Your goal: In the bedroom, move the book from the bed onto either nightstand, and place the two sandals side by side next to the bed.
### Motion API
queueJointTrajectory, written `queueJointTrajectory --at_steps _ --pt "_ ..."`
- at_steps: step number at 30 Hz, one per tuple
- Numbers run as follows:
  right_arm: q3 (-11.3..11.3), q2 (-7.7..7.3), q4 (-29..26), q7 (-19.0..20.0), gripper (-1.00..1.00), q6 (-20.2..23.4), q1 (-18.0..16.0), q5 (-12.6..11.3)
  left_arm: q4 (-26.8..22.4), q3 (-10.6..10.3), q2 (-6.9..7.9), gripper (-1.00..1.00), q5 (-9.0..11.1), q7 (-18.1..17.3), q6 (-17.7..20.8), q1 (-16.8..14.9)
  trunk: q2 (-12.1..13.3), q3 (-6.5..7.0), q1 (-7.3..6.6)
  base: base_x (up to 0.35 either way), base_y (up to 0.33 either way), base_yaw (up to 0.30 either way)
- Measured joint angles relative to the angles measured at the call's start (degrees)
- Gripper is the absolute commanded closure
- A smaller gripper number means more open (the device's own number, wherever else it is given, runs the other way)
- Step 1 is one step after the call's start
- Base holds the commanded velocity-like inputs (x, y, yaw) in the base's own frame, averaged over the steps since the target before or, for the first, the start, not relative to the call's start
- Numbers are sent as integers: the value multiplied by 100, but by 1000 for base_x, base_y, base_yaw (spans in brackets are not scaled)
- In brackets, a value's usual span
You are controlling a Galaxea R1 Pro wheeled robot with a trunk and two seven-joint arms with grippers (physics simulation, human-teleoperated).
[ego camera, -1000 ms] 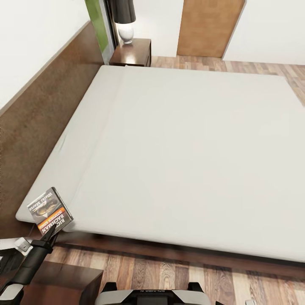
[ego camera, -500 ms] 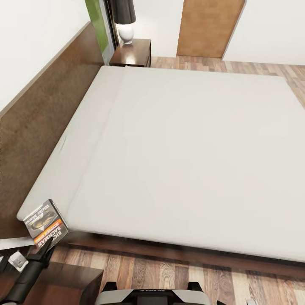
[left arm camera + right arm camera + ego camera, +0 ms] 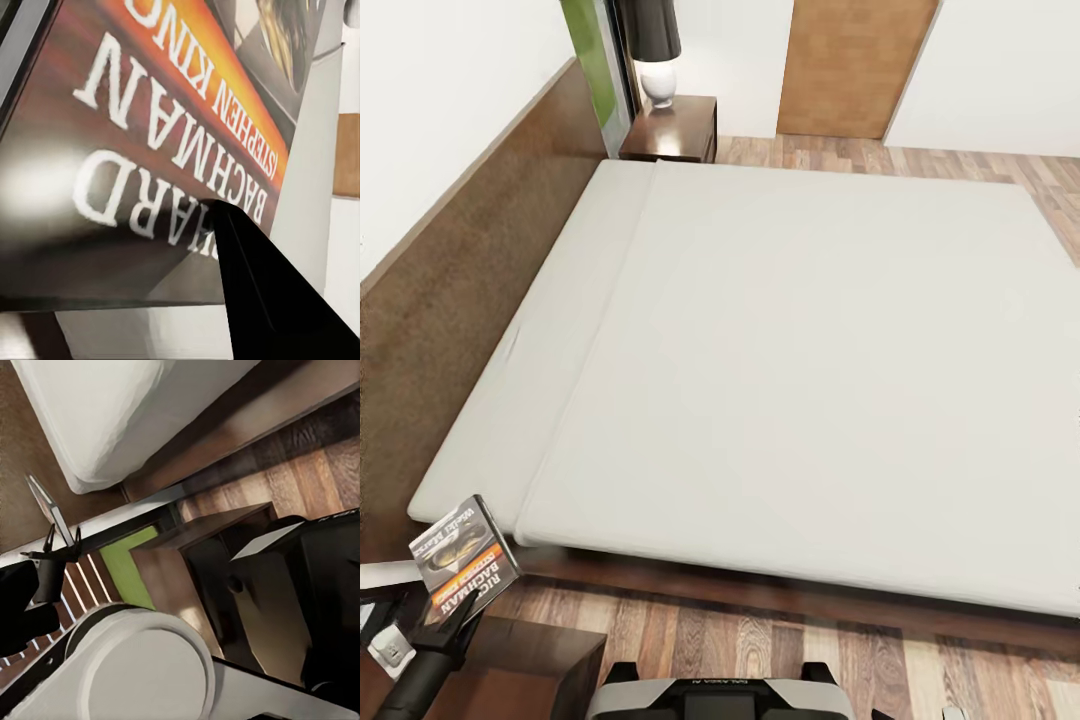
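Dark-cover book (image 3: 464, 558): held at its lower edge by the left arm's fingers (image 3: 442, 618), lifted clear of the mattress corner and tilted, cover facing up; an orange band and white "RICHARD BACHMAN" lettering read on it.
Left fingers: closed on the book; in the left wrist view one black finger (image 3: 259, 289) lies across the cover (image 3: 150, 135), pressing on it.
Bed (image 3: 810, 370): beyond and to the right of the left fingers, its bare pale mattress spreading away from them; the brown headboard (image 3: 450, 290) runs along the left.
Near nightstand (image 3: 525, 665): directly below and just right of the left fingers, a dark wood top beside the bed's corner.
Far nightstand (image 3: 675, 128): well beyond the fingers, at the bed's other end, carrying a white-based lamp (image 3: 657, 80).
Right fingers: cannot tell their state.
Floor (image 3: 760, 640): brown wood planks along the bed's near side.
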Motion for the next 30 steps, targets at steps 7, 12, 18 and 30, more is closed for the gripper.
queueJointTrajectory --at_steps 7,12,18,30 --pt "0 0 0 0 -100 0 3 0 -2 -3 0 100 0 1 -7 0 281 126 -154 0 0 0" --pt "0 0 0 0 -100 0 3 0 -4 -4 0 100 -1 2 -9 0 482 216 -264 0 0 0" --pt "0 0 0 -6 -100 0 2 0 -1 -2 0 100 -2 -6 -5 0 722 323 -396 0 0 0" --pt "0 0 0 -9 -100 0 0 0 -6 -8 0 100 -2 -8 0 0 1204 539 -659 0 0 0"
